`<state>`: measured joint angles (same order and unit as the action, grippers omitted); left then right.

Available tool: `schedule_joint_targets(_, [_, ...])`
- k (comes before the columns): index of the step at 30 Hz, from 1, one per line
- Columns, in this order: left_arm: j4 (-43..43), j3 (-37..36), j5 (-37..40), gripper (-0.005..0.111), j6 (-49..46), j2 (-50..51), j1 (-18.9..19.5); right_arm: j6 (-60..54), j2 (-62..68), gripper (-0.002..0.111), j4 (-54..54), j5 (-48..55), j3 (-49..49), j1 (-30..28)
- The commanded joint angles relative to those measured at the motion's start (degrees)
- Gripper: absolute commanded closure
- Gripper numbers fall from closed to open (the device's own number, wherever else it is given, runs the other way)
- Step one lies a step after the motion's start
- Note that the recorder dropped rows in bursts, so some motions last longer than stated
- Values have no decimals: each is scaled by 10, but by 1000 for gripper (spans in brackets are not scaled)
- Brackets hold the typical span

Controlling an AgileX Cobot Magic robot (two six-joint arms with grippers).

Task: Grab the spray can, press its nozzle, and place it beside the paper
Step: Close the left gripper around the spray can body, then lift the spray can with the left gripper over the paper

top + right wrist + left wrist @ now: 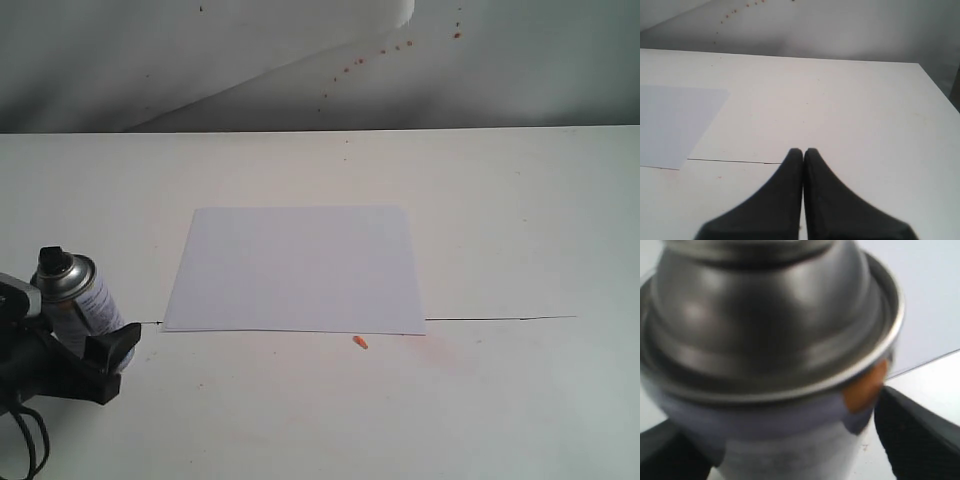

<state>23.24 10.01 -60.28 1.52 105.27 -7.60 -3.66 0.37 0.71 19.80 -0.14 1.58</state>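
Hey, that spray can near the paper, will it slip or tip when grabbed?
Probably slippery: the spray can has a smooth, shiny metal shoulder, likely rigid too. Standing upright and narrow, it may tip if nudged, then roll.

Small cylindrical spray can (80, 295): glossy, smooth silver metal shoulder, black plastic nozzle (52, 257). Flat white paper sheet (297, 268), matt. Smooth white counter (500, 220), dull sheen. My left claw (790, 430), black, looks like matt plastic.

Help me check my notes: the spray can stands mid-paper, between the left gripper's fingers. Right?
Wrong spot. The exterior view shows the spray can off the paper, beyond its left edge; it is between the left gripper's fingers.
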Motion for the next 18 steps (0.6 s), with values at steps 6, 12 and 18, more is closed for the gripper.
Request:
schedule_joint_targets(6, [0, 3, -31, 47, -33, 8, -4, -2, -4, 108, -7, -2, 1, -4])
schedule_joint_targets(12, [44, 3, -49, 101, -33, 8, -4, -2, -4, 108, -7, -2, 1, -4])
schedule_joint_targets(18, [59, 2, -83, 107, -29, 2, -4, -2, -4, 108, -7, -2, 1, -4])
